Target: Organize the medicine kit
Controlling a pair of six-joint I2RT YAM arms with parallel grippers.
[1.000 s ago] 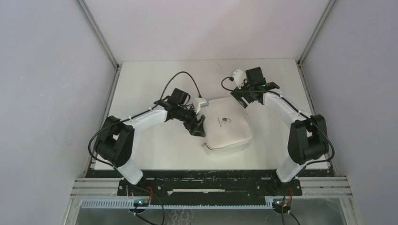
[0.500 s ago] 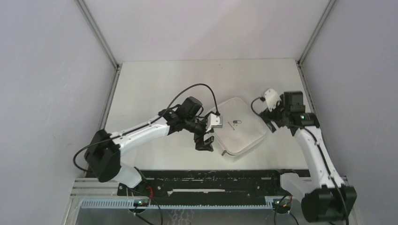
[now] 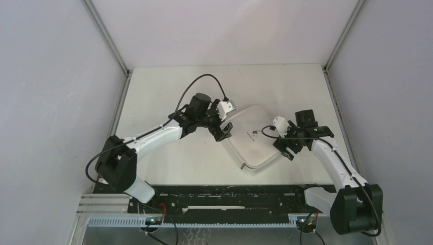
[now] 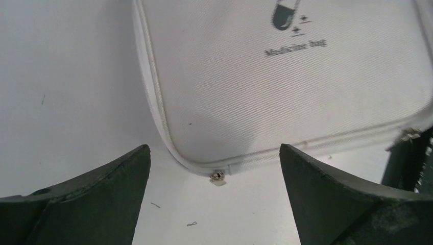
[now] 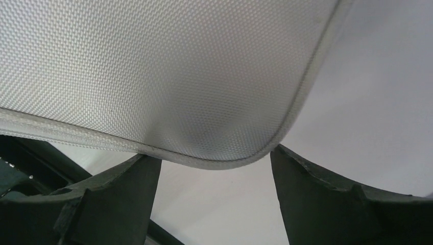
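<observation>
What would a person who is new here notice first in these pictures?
The white medicine kit lies closed in the middle of the table, turned at an angle. The left tool hangs open at its left corner, where a small metal zip pull shows, and the right tool hangs open at its right corner.

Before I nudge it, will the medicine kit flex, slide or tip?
Likely soft: the medicine kit is woven fabric with piped, rounded corners, so a pinched corner may sag. Lying flat and closed on the table, it should slide rather than tip.
</observation>
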